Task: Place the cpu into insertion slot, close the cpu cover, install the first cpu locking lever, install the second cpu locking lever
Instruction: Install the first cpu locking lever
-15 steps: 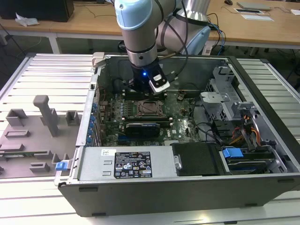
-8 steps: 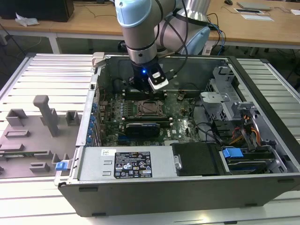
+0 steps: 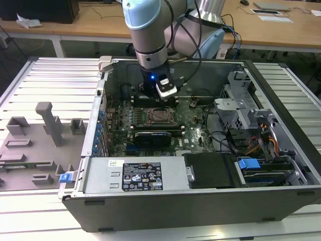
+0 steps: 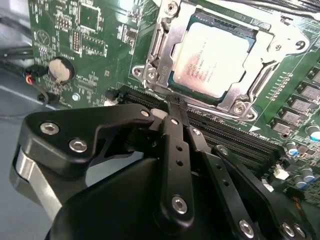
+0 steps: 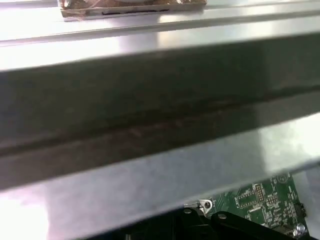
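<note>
Lying seated in the insertion slot (image 4: 212, 60) under the lowered cpu cover (image 4: 165, 45) so the frame pins its edges, the cpu (image 4: 210, 57) beside the gripper (image 4: 175, 107), fingers pinched together, empty, at the socket's edge.

The arm (image 3: 145, 30) reaches straight down with its wrist vertical. In the second wrist view, the black fingers (image 4: 176, 145) of the end effector (image 4: 175, 106) are pressed together at the tips.
</note>
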You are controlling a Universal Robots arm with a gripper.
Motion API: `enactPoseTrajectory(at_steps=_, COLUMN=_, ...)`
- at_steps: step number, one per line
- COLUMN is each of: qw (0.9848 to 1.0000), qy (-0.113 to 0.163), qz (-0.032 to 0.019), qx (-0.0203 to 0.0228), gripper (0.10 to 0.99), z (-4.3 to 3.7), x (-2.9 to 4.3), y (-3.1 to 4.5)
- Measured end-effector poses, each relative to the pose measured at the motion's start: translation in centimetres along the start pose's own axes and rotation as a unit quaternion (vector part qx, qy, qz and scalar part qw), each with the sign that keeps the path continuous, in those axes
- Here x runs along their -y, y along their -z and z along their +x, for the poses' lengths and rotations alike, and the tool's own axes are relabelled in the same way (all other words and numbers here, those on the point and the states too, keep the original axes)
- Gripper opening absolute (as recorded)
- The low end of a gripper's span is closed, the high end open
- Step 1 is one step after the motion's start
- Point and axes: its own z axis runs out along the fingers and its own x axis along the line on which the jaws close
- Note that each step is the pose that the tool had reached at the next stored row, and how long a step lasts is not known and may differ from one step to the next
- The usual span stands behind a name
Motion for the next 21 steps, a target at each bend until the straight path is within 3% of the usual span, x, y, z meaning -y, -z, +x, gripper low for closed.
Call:
enactPoseTrajectory(at_steps=4, qw=0.9998, qy=-0.019, qz=0.004, qx=0.0033, gripper=0.106, z=0.05, x=0.04, y=-0.27)
enactPoseTrajectory(at_steps=11, qw=0.9998, qy=-0.019, qz=0.0044, qx=0.0034, gripper=0.106, z=-0.05, x=0.0, y=-0.24)
enactPoseTrajectory(at_steps=19, qw=0.9998, qy=-0.019, qz=0.0073, qx=0.0042, gripper=0.106, z=-0.51, x=-0.38, y=1.93)
enactPoseTrajectory(at_steps=21, qw=0.9998, qy=-0.018, qz=0.0076, qx=0.0043, gripper=0.106, z=-0.56, x=-0.42, y=2.19)
